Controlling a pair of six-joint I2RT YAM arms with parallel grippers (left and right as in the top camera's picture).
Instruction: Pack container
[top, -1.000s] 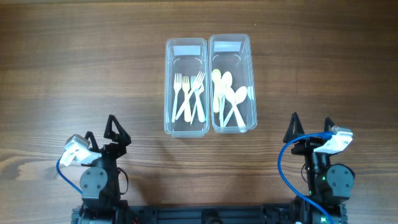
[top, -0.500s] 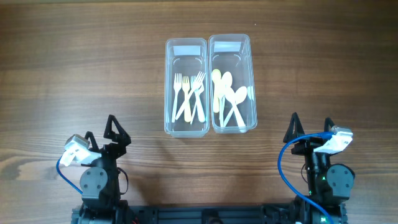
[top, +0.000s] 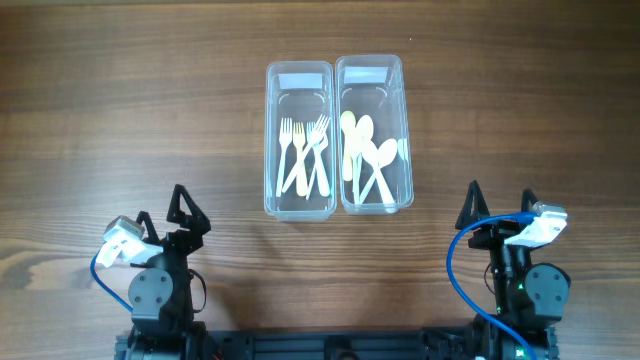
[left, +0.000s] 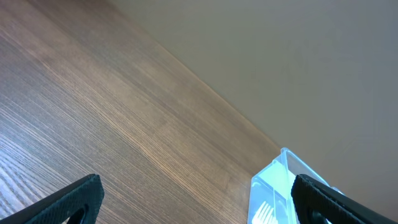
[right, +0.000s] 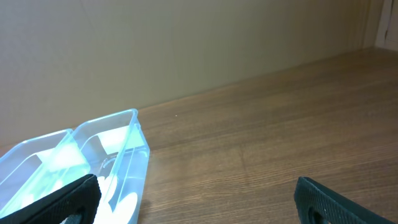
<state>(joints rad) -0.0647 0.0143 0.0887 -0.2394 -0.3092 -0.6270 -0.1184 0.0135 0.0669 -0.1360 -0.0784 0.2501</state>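
Two clear plastic containers stand side by side at the table's middle. The left container (top: 299, 140) holds several white plastic forks (top: 304, 154). The right container (top: 375, 135) holds several white plastic spoons (top: 366, 155). My left gripper (top: 187, 212) is open and empty near the front left edge, well apart from the containers. My right gripper (top: 497, 207) is open and empty near the front right edge. The left wrist view shows a container corner (left: 273, 186) between its fingertips (left: 198, 202). The right wrist view shows both containers (right: 99, 155) at the left of its open fingers (right: 198, 202).
The wooden table (top: 120, 110) runs wide to the left and right of the containers. A plain beige wall (right: 186, 43) stands behind the table's far edge.
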